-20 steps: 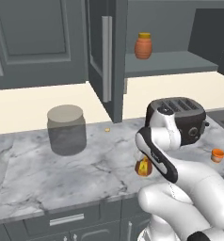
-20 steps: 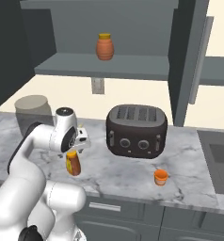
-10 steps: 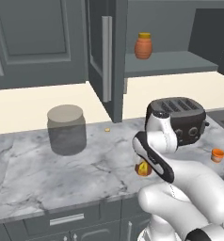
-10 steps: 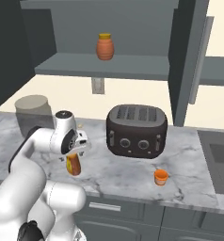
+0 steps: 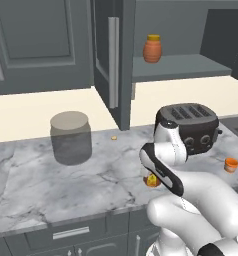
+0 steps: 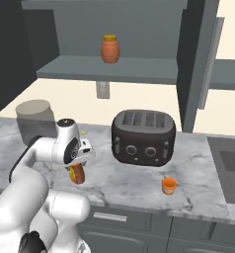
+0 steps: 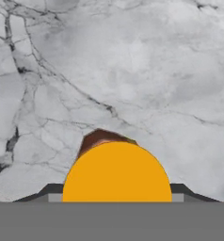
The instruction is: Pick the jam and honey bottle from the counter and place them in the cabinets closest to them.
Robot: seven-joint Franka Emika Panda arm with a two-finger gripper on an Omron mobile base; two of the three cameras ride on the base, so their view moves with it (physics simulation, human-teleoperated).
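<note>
Gripper (image 6: 78,167), one, pointing down over the counter (image 6: 119,183), jaws flanking the honey bottle (image 6: 77,173), one; whether pressed onto it or merely set around it cannot be told. Yellow cap (image 7: 116,172) directly between the dark finger tips (image 7: 50,190), seen from above, with the reddish-brown body (image 7: 100,139) peeking past it. Below and around: grey-white marbled stone with dark veins, bottle standing on it near the front edge. Just beyond the gripper, toward the wall: toaster (image 6: 143,137), one, black, four slots, two dials on the near face. Past the toaster, on the side away from the arm's shoulder, near the counter's front: jam (image 6: 169,186), one, tiny squat orange jar, well apart from the gripper. On the opposite side, further back: translucent grey jar (image 5: 71,137), one, large, lidded. Small yellow speck (image 5: 113,137), one, on the stone between jar and toaster. Above and behind the gripper: cabinets (image 5: 46,45), dark grey, two doors (image 5: 111,60) standing open, each with a long silver bar handle; grey shelf (image 6: 109,69) inside, bearing a rounded orange pot (image 6: 110,49), one, yellow-lidded. Cream wall between counter and cabinets. Dark grey drawers (image 5: 71,240) under the counter.
</note>
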